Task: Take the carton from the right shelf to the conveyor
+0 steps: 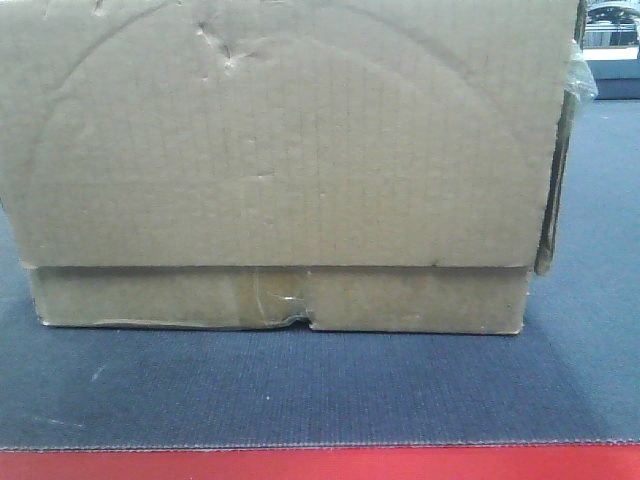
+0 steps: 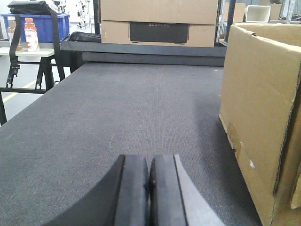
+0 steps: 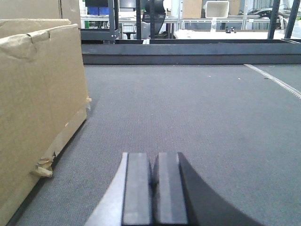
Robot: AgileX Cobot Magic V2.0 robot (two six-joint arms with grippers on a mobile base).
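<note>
- Left wrist view is showing the left gripper (image 2: pixel 149 188) sitting low over the conveyor (image 2: pixel 127 117), its pads pressed together and holding nothing, with the carton (image 2: pixel 258 117) lying off to its right, apart from it
- Front view is showing the carton (image 1: pixel 280 160) resting flat on the belt, its long side running across the frame, just behind the red front edge (image 1: pixel 320 465)
- Right wrist view is showing the right gripper (image 3: pixel 153 188) likewise closed and empty, with the carton (image 3: pixel 37 108) to its left, not touching
- The box is sitting between the two arms, neither clearly nearer; the placement is looking done, so any coming move is likely a withdrawal
</note>
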